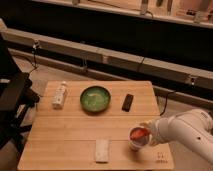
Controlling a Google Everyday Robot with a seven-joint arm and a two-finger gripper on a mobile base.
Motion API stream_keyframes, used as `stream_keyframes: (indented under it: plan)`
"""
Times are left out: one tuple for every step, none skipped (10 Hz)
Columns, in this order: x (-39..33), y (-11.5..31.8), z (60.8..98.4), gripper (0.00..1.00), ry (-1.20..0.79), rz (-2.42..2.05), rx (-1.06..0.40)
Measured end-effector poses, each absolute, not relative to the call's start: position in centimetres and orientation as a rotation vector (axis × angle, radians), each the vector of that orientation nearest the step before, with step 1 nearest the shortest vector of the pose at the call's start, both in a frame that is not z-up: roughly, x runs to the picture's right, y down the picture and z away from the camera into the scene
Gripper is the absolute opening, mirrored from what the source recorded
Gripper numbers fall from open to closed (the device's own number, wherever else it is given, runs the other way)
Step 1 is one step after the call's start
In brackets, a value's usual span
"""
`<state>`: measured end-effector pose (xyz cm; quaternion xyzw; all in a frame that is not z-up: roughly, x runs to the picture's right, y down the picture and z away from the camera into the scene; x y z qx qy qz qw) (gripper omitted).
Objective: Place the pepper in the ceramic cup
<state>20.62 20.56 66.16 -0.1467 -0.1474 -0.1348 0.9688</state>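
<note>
A white ceramic cup (137, 142) stands near the table's front right edge. A red-orange pepper (138, 133) sits in the cup's mouth. My gripper (147, 129) is at the end of the white arm reaching in from the right, right beside and slightly above the cup, at the pepper.
On the wooden table (75, 130) are a green bowl (95, 98) at back centre, a white bottle (59, 95) lying at back left, a black bar-shaped object (128, 102) at back right, and a white flat packet (102, 150) at the front. A black chair (12, 100) stands left.
</note>
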Motion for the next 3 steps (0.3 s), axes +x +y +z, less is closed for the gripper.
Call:
stream_keyframes:
  plan:
    - [20.6,20.25,65.82,0.8,-0.303,-0.264,-0.27]
    - [20.71,20.02,65.55,0.8,-0.304,-0.261,-0.256]
    - [20.58,19.88,65.63,0.8,-0.305,-0.269,-0.268]
